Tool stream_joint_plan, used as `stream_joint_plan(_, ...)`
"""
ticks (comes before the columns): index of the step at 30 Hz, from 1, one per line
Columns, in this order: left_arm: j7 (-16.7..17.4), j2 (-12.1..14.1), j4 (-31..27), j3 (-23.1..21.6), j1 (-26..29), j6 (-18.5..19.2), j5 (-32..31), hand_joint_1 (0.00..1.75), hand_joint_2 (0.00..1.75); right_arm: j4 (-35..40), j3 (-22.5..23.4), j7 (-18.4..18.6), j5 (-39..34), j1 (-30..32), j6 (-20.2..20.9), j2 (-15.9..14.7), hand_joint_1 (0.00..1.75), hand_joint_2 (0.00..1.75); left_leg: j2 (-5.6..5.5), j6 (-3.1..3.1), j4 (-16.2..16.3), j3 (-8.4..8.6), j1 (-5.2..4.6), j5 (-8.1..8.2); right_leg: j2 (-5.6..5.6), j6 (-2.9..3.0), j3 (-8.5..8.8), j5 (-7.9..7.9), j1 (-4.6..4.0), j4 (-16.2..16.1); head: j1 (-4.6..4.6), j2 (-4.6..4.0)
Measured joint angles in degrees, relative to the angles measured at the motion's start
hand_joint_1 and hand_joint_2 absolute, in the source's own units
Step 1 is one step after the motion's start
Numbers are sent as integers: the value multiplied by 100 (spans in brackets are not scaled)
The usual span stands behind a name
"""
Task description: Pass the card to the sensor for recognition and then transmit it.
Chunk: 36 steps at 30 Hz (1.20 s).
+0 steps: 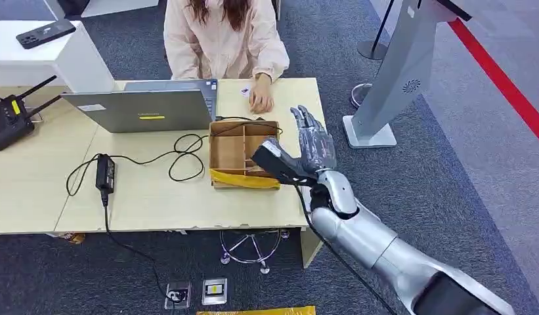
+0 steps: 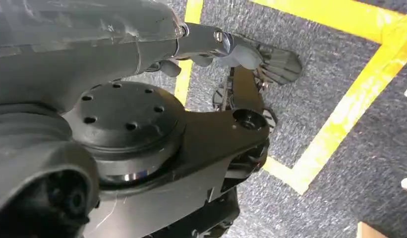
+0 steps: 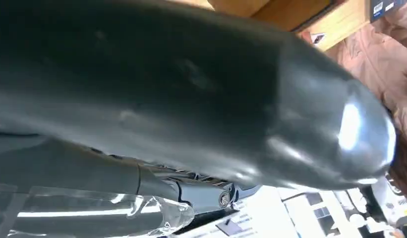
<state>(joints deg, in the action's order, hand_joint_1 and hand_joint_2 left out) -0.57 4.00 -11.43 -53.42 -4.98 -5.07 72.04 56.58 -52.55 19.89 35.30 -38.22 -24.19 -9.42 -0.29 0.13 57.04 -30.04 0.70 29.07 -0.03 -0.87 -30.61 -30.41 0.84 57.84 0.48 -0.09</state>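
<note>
Right hand (image 1: 314, 141) empty, fingers spread beside partitioned cardboard box (image 1: 244, 155), box contents unclear, left hand's state unclear

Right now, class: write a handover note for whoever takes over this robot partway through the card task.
Right hand: open, fingers straight, holding nothing, at the right edge of the brown compartmented cardboard box.
Left hand: hangs above the floor; state unclear.
What looks like a small white card lies on the pale wooden table by the person's hand.
Left: grasp card, scan, hand over.
</note>
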Motion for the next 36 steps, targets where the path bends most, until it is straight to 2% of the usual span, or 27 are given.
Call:
stream_joint_plan(1, -20, 13, 0, 0, 0, 2, 0, 0, 0, 148, 38, 42, 77, 136, -2, -20, 0, 175, 0, 0, 0, 0, 0, 0, 1, 0, 0, 0, 0, 0, 2, 0)
stream_joint_plan(6, -59, 65, -2, 0, -2, 15, 0, 0, 0, 692, 190, 155, 317, 568, 15, -129, 0, 175, 8, -1, -1, 1, 0, 1, 4, 0, -3, 0, 0, 0, -2, 0)
stream_joint_plan(14, -92, 74, -2, -2, -7, 22, -7, 0, 0, 1271, 328, 534, 1164, 1145, 168, -182, 0, 175, 10, -1, -1, -1, 0, 1, 5, 0, -3, 0, 0, 0, 0, 0)
stream_joint_plan(17, -92, 74, -2, -2, -6, 24, -7, 0, 0, 1397, 330, 737, 1564, 1235, 225, -186, 0, 175, 10, -1, -1, -1, 0, 1, 5, 0, -3, 0, 0, 0, 0, 0)
stream_joint_plan(21, -92, 74, -2, -4, -6, 31, -2, 0, 0, 1565, 328, 1187, 2518, 1372, 494, -186, 0, 175, 10, -1, -1, -1, 0, 1, 4, 0, -2, 0, 0, 0, 0, 0)
stream_joint_plan(24, -92, 74, -2, -13, -7, 35, 2, 0, 0, 1633, 328, 1279, 2781, 1452, 592, -168, 0, 175, 10, -1, -1, -2, 0, 1, 4, 0, -2, 0, 0, 0, 2, 0)
stream_joint_plan(28, -92, 74, -2, -44, -9, 52, 39, 0, 0, 1635, 330, 1283, 3032, 1517, 651, -57, 0, 175, 10, -1, -2, -2, 0, 1, 4, 0, -3, 0, 0, 0, 0, 0)
stream_joint_plan(36, -92, 68, -2, -57, -12, 50, 61, 0, 0, 1415, 337, 881, 3058, 1498, 793, 216, 0, 175, 9, -1, -2, -4, 0, 1, 3, 0, -2, 0, 0, 0, 0, 0)
